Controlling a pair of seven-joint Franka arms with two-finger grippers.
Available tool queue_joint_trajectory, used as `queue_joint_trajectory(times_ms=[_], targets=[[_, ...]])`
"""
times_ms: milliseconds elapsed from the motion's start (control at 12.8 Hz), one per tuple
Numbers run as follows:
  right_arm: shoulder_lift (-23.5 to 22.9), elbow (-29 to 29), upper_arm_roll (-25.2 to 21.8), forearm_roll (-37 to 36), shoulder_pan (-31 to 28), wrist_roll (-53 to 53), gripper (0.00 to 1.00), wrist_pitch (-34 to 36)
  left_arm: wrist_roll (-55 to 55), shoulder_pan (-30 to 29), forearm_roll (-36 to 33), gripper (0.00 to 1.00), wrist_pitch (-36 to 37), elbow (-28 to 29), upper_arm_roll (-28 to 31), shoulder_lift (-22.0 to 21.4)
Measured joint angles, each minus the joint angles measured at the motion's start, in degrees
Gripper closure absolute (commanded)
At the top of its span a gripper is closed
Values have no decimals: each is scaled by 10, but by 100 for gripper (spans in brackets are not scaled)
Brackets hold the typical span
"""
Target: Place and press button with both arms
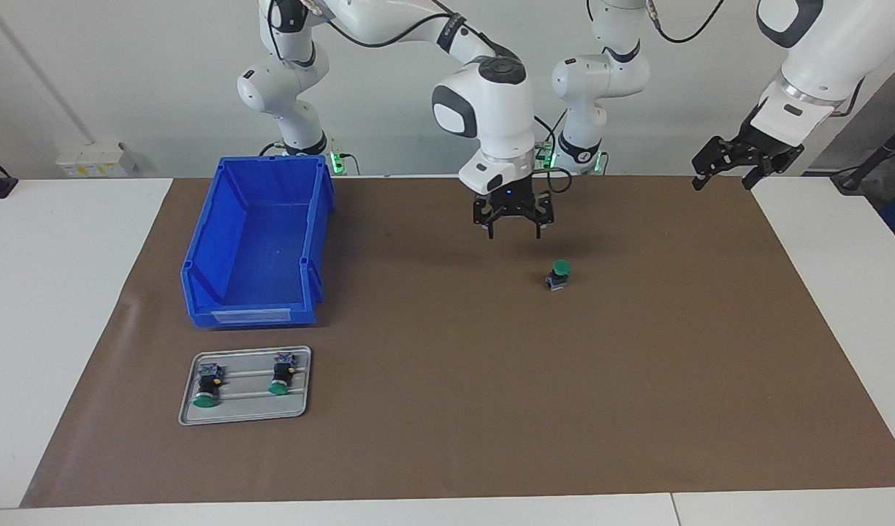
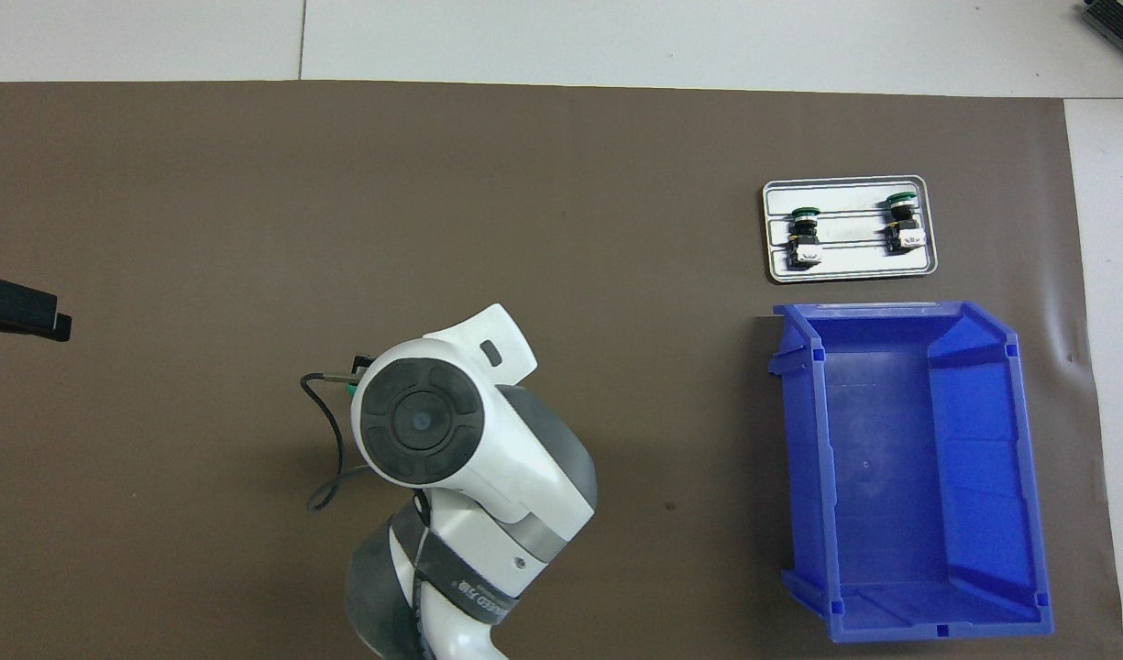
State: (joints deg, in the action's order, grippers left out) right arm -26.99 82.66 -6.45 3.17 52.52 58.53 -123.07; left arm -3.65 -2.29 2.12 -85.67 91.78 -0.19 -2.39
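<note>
One button (image 1: pixel 559 275) stands upright on the brown mat, green cap up, near the middle of the table. My right gripper (image 1: pixel 515 234) hangs open and empty well above the mat, close beside the button toward the right arm's end, not touching it. In the overhead view the right arm's wrist covers its gripper and nearly all of that button. My left gripper (image 1: pixel 723 181) is open and empty, raised over the mat's edge at the left arm's end. Part of it shows in the overhead view (image 2: pixel 20 312).
A silver tray (image 1: pixel 246 413) (image 2: pixel 850 266) holds two more buttons (image 1: pixel 207 383) (image 1: pixel 280 375) lying on their sides. A blue bin (image 1: pixel 199 256) (image 2: pixel 799 458) stands empty beside the tray, nearer to the robots, at the right arm's end.
</note>
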Motion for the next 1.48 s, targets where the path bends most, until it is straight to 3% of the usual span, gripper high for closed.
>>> queue_joint_trajectory(times_ms=[234,389,856,1012,1168,1246,1324,1401,1479], targets=[[-121,-113,0,-39,32,57,0,-31,0,0,0,0,0,0,0,0],[-161,-141,-1,-56,37,61,0,-58,0,0,0,0,0,0,0,0],[-198,-151,-1,-90,50,61,2,-66,0,0,0,0,0,0,0,0],[-211,-151,-1,-90,52,61,15,-73,0,0,0,0,0,0,0,0],[-213,-151,-1,-91,53,61,21,-75,0,0,0,0,0,0,0,0],[-213,-153,-1,-91,53,61,29,-75,0,0,0,0,0,0,0,0],[-213,-154,-1,-91,53,61,51,-75,0,0,0,0,0,0,0,0],[-213,-154,-1,-91,53,61,93,-75,0,0,0,0,0,0,0,0],[-213,-155,-1,-91,53,61,100,-75,0,0,0,0,0,0,0,0]])
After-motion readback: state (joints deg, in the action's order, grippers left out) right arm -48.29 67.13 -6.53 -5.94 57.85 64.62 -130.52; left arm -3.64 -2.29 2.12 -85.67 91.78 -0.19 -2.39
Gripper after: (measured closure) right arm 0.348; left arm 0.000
